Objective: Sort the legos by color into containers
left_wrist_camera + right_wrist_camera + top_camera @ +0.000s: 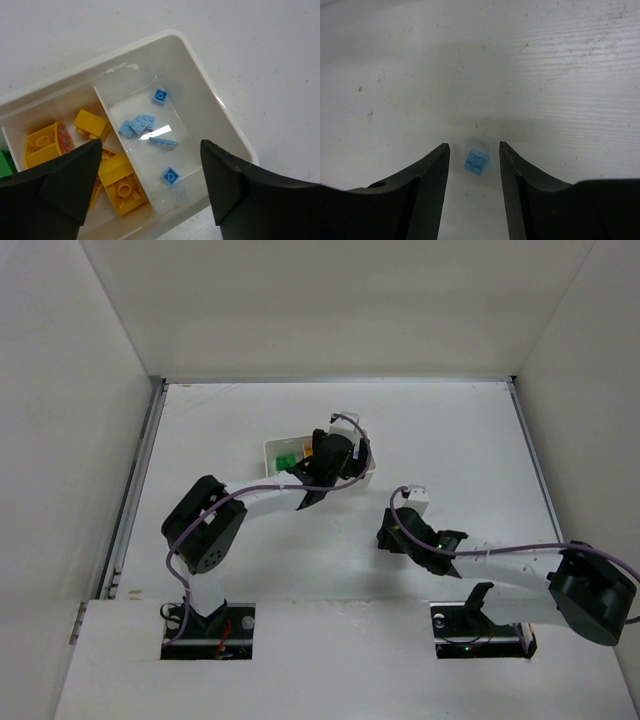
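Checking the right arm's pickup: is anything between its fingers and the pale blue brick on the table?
Nothing visible. The pale blue brick lies alone on the bare table, in the gap between the right gripper's open fingers, touching neither.

A white surface (460,440), marked by faint specks and scratches, is enclosed by plain white walls (330,300) on three sides.

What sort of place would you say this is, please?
Probably a robotics lab work cell: a white table boxed in by plain white walls, two arms mounted at its near edge, and a white tray holding bricks sorted by colour.
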Controlling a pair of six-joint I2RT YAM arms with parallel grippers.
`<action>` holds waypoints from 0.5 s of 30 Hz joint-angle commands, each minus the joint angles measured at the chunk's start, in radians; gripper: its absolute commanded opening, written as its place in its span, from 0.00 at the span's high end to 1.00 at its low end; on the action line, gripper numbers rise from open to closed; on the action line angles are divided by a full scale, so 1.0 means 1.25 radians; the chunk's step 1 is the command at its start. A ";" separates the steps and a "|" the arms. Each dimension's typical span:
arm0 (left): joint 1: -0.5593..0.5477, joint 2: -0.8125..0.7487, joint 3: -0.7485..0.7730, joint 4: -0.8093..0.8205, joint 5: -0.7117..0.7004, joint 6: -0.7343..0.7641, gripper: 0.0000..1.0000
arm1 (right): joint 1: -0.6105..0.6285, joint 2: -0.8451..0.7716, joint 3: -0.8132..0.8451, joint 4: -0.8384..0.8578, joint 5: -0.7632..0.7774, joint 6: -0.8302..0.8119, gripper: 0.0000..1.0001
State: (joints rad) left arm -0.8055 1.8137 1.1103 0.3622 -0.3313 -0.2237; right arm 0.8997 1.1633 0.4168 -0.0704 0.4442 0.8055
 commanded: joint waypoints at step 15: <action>0.048 -0.561 -0.416 0.005 -0.151 -0.134 0.00 | 0.066 0.132 0.128 -0.130 0.083 0.060 0.53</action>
State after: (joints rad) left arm -0.7856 1.2018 0.6590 0.3912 -0.4187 -0.3351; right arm 0.9569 1.3289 0.5423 -0.1738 0.5034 0.8448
